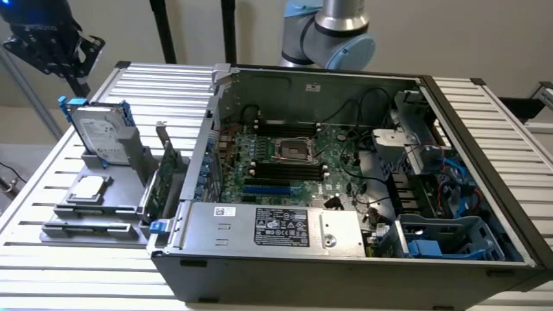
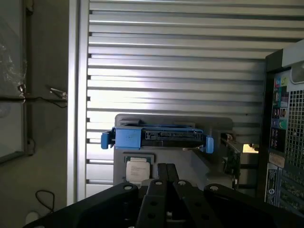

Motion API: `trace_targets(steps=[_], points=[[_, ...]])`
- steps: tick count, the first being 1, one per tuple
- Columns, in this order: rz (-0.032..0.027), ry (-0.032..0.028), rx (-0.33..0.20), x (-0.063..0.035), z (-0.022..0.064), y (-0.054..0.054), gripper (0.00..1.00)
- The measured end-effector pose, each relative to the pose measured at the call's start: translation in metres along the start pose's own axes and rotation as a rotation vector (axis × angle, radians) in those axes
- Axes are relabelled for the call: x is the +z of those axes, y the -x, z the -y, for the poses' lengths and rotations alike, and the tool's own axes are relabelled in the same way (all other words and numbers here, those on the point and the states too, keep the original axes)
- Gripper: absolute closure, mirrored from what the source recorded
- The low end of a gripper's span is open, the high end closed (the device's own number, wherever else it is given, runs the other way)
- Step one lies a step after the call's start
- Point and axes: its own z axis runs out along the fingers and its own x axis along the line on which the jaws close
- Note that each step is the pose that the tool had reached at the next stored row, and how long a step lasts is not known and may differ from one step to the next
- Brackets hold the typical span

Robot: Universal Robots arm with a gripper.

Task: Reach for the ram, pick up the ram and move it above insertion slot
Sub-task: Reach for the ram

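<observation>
"Grey fixture (image 1: 121,217) on the slatted worktop (image 1: 87,275), exterior view's left: which item was the ram?" asked the student.

"The thin dark strip in its front slot, nearest the exterior camera, appeared to be the ram (image 1: 90,227) (too slender to be certain). It lay low, near the flat processor (image 1: 89,188), in front of the upright hard drive (image 1: 100,133) and apart from the broader expansion card (image 1: 164,178)."

"And the pincer?"

"The pincer (image 2: 166,173) hung high over the fixture's far part, well apart from the ram. Its pads (image 2: 162,172) were pressed together with nothing between them. No part of the task was done, and the black slots (image 1: 289,172) in the open case (image 1: 346,272) looked unfilled."

"What did a good reach require?"

"By judgement: pads parted before arrival and set across the stick's thin faces near its middle, with a descent kept clear of the upright drive (the tallest neighbour)."
</observation>
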Motion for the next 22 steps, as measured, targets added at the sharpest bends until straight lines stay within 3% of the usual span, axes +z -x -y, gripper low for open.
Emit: trace_targets(steps=[22], points=[[-0.0007,0.0001,0.000,0.0049,0.0995,0.003,0.89]])
